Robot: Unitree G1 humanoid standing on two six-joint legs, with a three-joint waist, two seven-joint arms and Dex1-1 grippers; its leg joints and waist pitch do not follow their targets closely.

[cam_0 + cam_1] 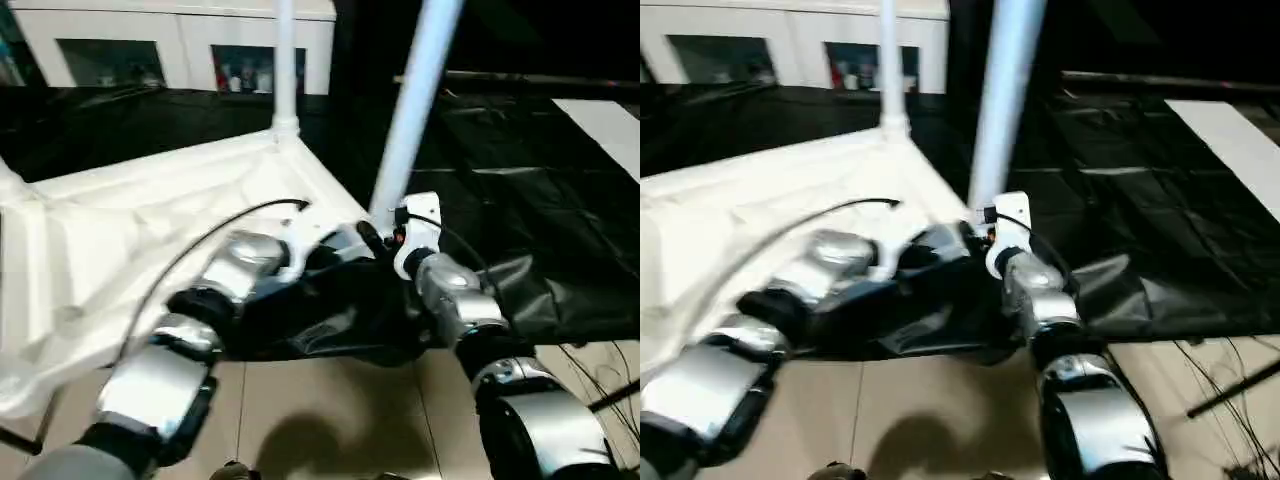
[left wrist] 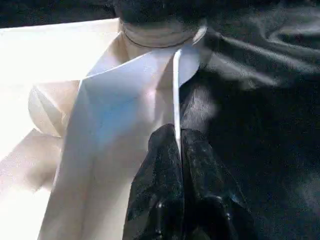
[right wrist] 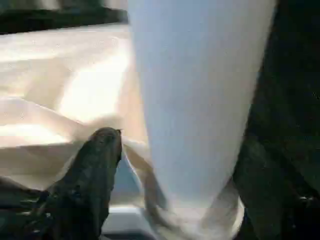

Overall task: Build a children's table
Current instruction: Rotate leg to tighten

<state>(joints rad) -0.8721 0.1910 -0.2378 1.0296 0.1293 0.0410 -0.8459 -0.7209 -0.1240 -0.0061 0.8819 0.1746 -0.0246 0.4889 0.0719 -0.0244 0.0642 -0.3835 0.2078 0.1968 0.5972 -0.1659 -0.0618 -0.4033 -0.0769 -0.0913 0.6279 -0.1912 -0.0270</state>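
Tabletop (image 1: 150, 220): lay upside down at counter (image 1: 520, 170) near edge, legs up.
Leg (image 1: 410, 120): stood in near corner socket.
Left tool (image 2: 177, 150): clenched on thin tabletop rim.
Right tool (image 3: 165, 165): spread around leg base, grip unclear.
Handling: probably light, stiff, slippery plastic; grasp rim or low on leg.

A black finger (image 3: 92, 165) rests beside the white leg (image 3: 197, 100) in its socket (image 3: 200, 217).

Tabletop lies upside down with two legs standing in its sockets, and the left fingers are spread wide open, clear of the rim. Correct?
Not quite. The left wrist view shows the left fingers shut on the thin rim of the tabletop. The two legs do stand in their sockets.
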